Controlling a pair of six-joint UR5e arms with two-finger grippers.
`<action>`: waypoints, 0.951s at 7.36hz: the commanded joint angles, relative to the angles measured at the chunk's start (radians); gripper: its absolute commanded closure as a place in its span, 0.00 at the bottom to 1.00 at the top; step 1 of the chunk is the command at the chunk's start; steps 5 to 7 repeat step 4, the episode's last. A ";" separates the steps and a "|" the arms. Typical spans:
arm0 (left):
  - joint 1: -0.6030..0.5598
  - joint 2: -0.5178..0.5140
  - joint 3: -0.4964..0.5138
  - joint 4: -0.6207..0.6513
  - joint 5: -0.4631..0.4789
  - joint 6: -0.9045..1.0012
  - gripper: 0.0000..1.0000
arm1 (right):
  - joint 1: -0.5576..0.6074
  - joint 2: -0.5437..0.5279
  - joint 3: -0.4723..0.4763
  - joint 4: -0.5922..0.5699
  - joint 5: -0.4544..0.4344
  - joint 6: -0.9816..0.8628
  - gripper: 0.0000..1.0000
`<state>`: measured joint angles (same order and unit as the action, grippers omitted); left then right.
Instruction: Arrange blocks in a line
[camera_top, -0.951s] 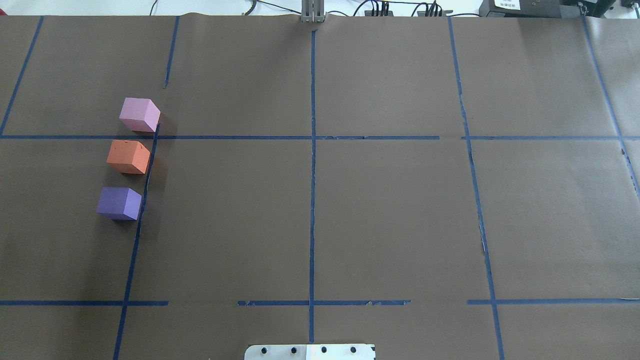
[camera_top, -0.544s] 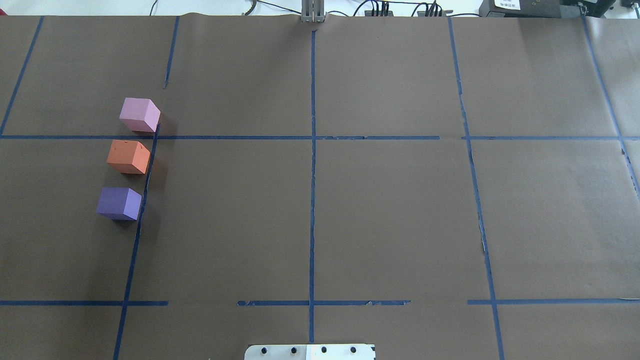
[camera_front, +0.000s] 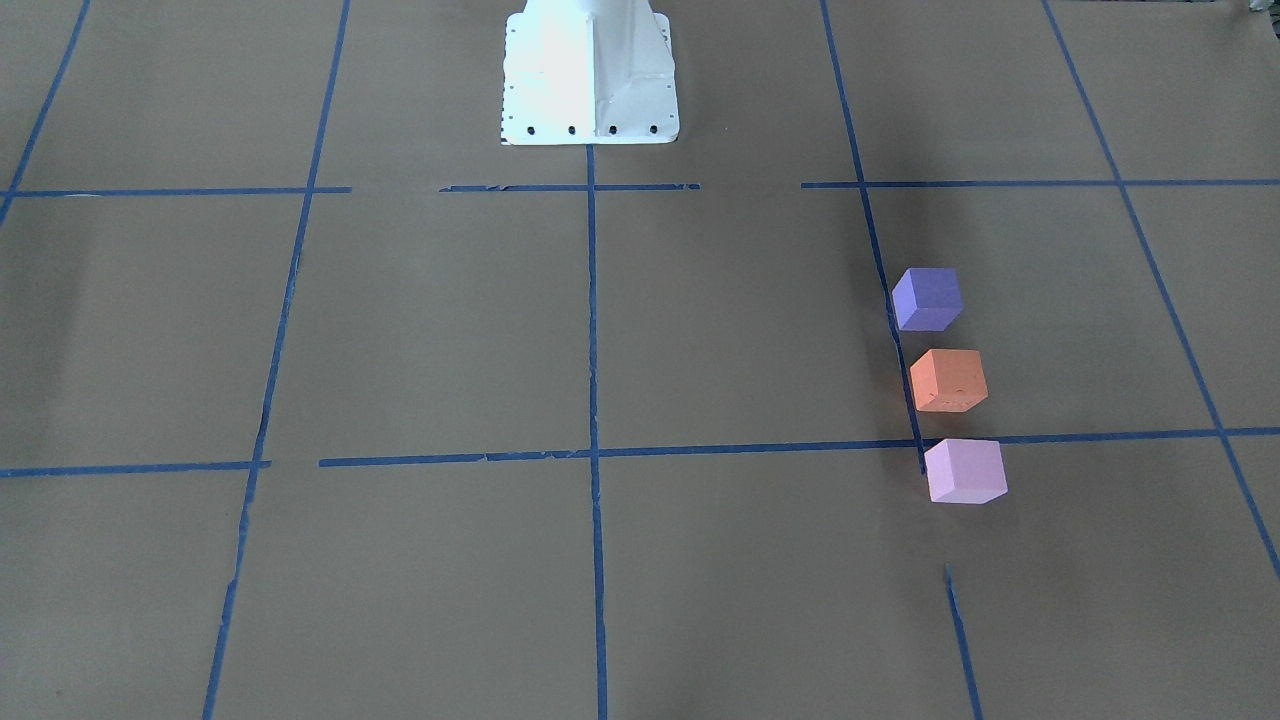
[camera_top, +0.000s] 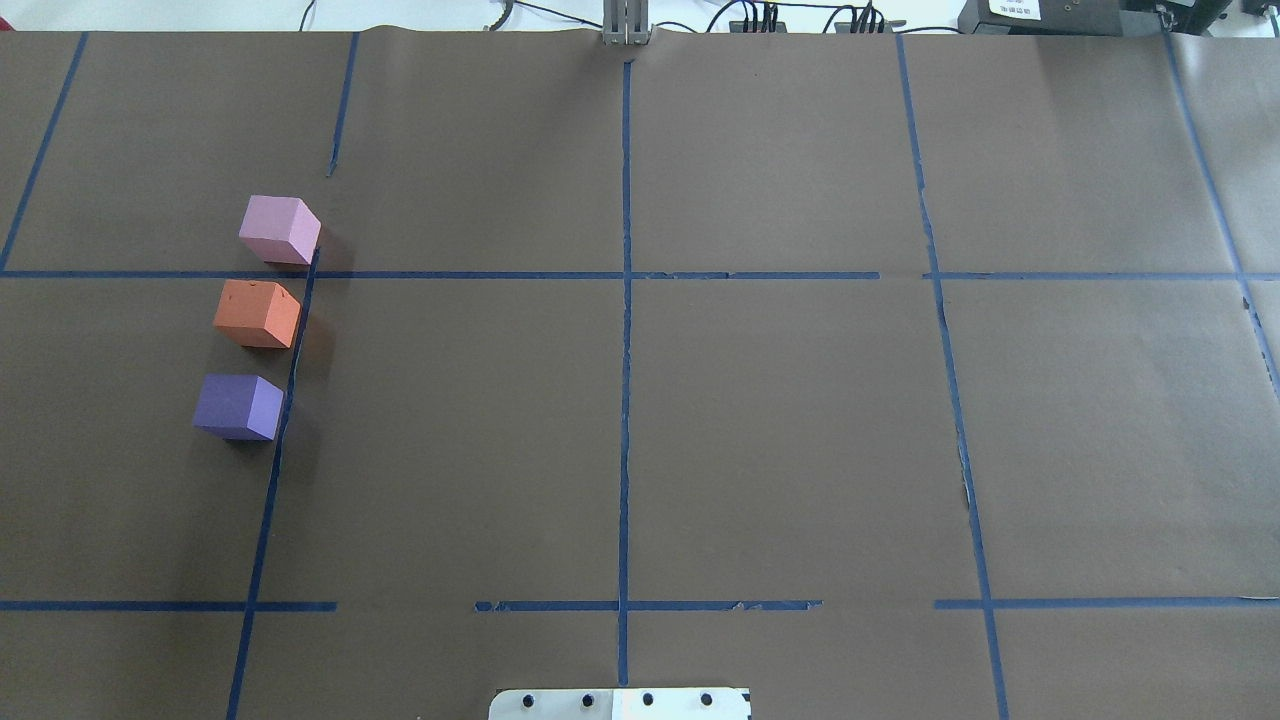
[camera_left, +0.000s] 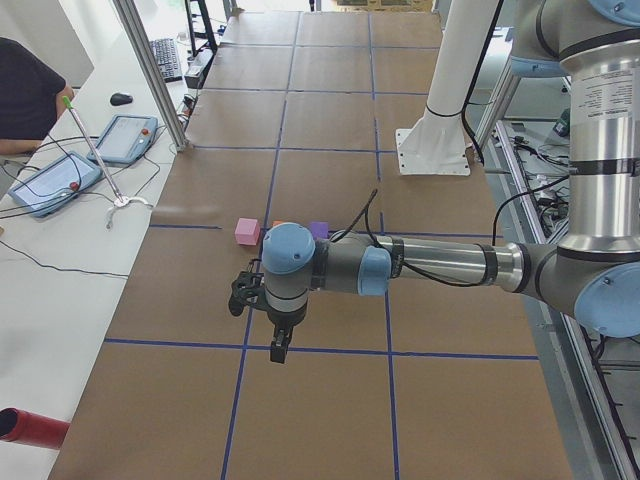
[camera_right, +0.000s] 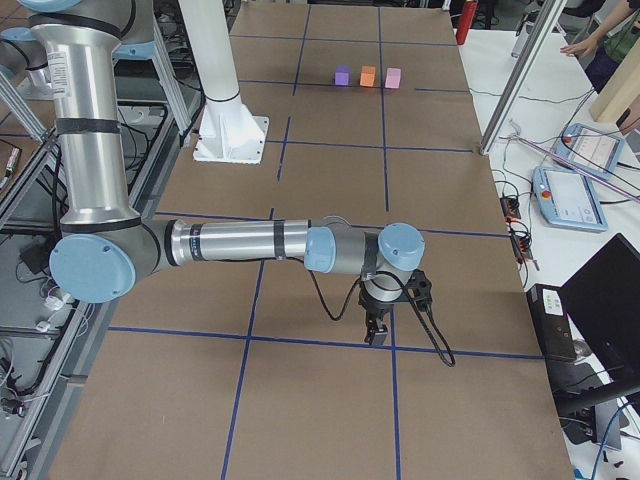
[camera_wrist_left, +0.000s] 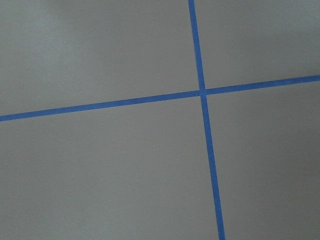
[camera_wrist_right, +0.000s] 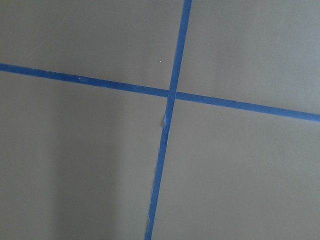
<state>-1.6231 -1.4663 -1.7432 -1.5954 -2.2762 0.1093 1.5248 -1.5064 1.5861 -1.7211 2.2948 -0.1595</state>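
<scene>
- Three blocks in one loose row on the brown paper (camera_top: 800, 450), on the robot's left half of the table.
- Farthest from the robot: pink block (camera_top: 280, 229), just beyond a crosswise line of blue tape (camera_top: 625, 400), one corner at the crossing with a lengthwise line.
- In the middle: orange block (camera_top: 257, 313), apart from both neighbours by narrow gaps.
- Nearest the robot: violet-blue block (camera_top: 239, 406), set a little further outward than the other two, so the row slants slightly.
- All three upright on the paper, just outside the same lengthwise tape line, each turned a little off square to it.
- Nothing touching any of them.
- Left gripper (camera_left: 279, 352) seen only from the table's left end: fingers pointing down over the paper near a tape crossing, well apart from the row, closer to that end of the table.
- Impossible to tell from that view whether wide or narrow; nothing seen between the fingers.
- Right gripper (camera_right: 377, 336) likewise seen only from the opposite end: pointing down near another tape crossing, far from the blocks; spread of the fingers not readable.
- Both wrist cameras filled with bare paper and a cross of tape.
- White base plate (camera_front: 590, 110) bolted at the robot's edge, on the centre line.
</scene>
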 joint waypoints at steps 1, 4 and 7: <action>-0.003 0.003 0.004 0.003 -0.006 0.003 0.00 | 0.000 0.000 0.000 0.000 0.000 0.000 0.00; -0.006 0.014 0.022 0.003 -0.103 -0.006 0.00 | 0.000 0.000 0.000 0.000 0.000 0.000 0.00; -0.006 0.014 0.022 0.003 -0.103 -0.006 0.00 | 0.000 0.000 0.000 0.000 0.000 0.000 0.00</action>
